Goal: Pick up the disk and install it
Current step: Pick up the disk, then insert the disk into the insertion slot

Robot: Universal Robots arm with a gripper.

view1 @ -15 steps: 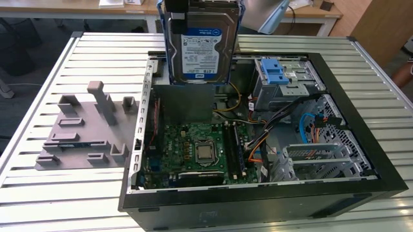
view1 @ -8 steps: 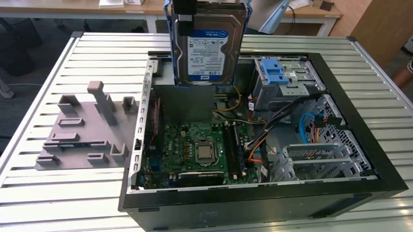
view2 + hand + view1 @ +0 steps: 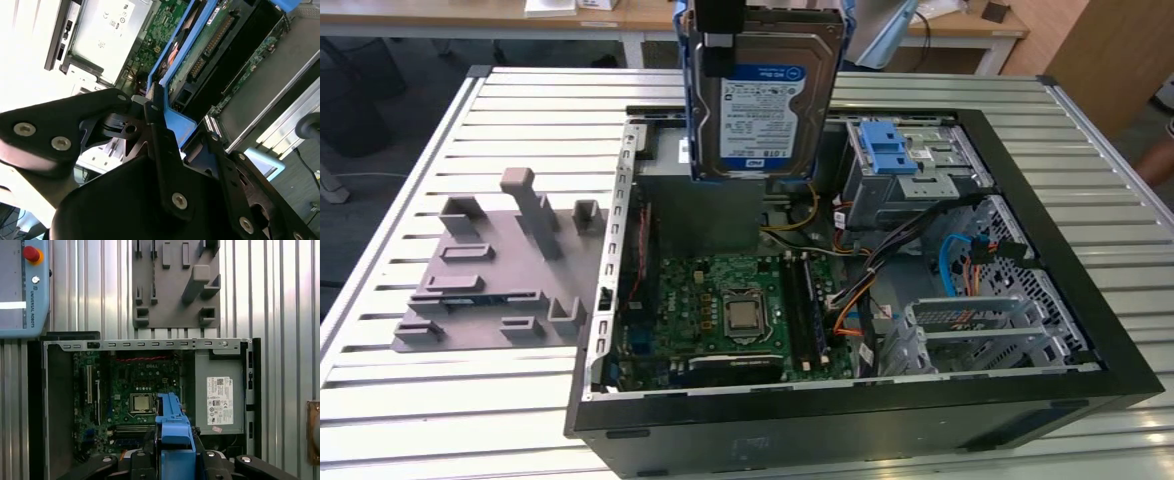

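Observation:
The disk (image 3: 761, 100) hangs upright above the back of the open computer case (image 3: 854, 425), label facing the exterior camera, blue rails along its sides. My gripper (image 3: 718, 30) is shut on its top end. In the second wrist view the black fingers (image 3: 156, 125) clamp the blue rail, and the disk (image 3: 210, 45) shows its green circuit board side. In the first wrist view the disk's blue bracket (image 3: 172, 432) sticks out between the finger bases, over the motherboard (image 3: 135, 390). The disk is well above the case and touches nothing inside.
A metal drive cage with a blue latch (image 3: 897, 155) sits at the case's back on the exterior view's right. The grey power supply (image 3: 220, 397) lies beside the motherboard. A grey fixture plate (image 3: 500, 270) rests on the slatted table (image 3: 427, 400). A pendant (image 3: 22, 285) lies nearby.

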